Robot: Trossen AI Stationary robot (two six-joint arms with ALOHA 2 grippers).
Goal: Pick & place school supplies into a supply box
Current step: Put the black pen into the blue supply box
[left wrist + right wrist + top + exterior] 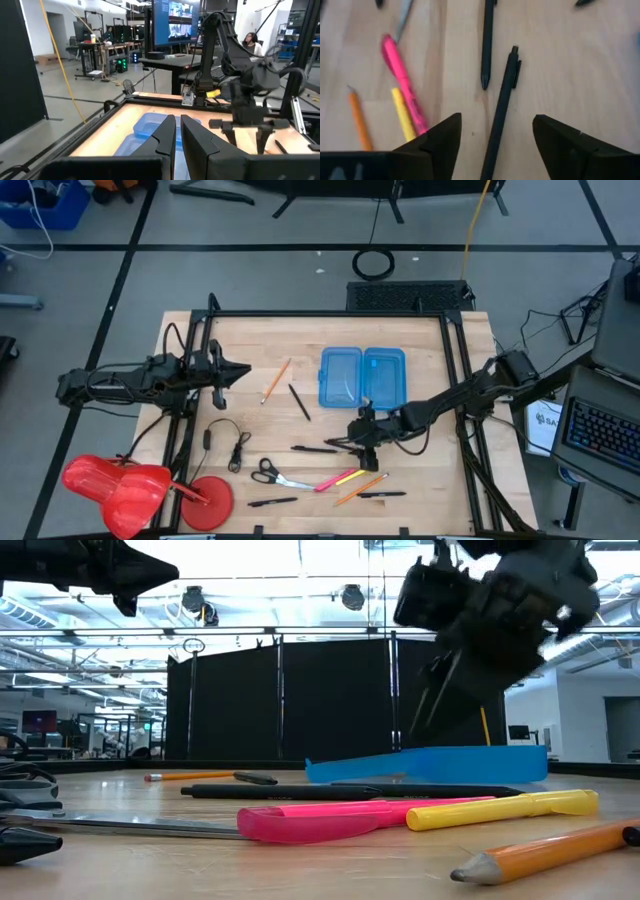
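So the right gripper (352, 444) is hanging low over the middle of the wooden worktop (430, 360), just in front of the blue supply box (362, 376). Its jaws are spread wide and hold nothing. From the right wrist view, a black pen (500, 107) lies flat on the wood right in the gap between the two fingers (437, 137), with a second black pen (487, 42) lying just beside it, a bit farther out. Neither finger is touching either pen as far as I can see.

The supply box is lying open, both shallow halves facing up, toward the back of the worktop. There may be something thin in its left half, but I can't make it out.

The rest of the supplies are scattered on the wood. A pink marker (335, 481) and a yellow marker (350, 476) sit together near the front edge, with an orange pencil (360, 489) right next to them and small scissors (275, 476) off to their left. Another orange pencil (275, 381) and another black pen (299, 402) are left of the box.

The left gripper (240, 372) is parked up in the air at the worktop's left side, jaws closed with just a sliver between them, empty. A looped black cable (232, 442) and a red plastic object (120, 485) are at the front left.
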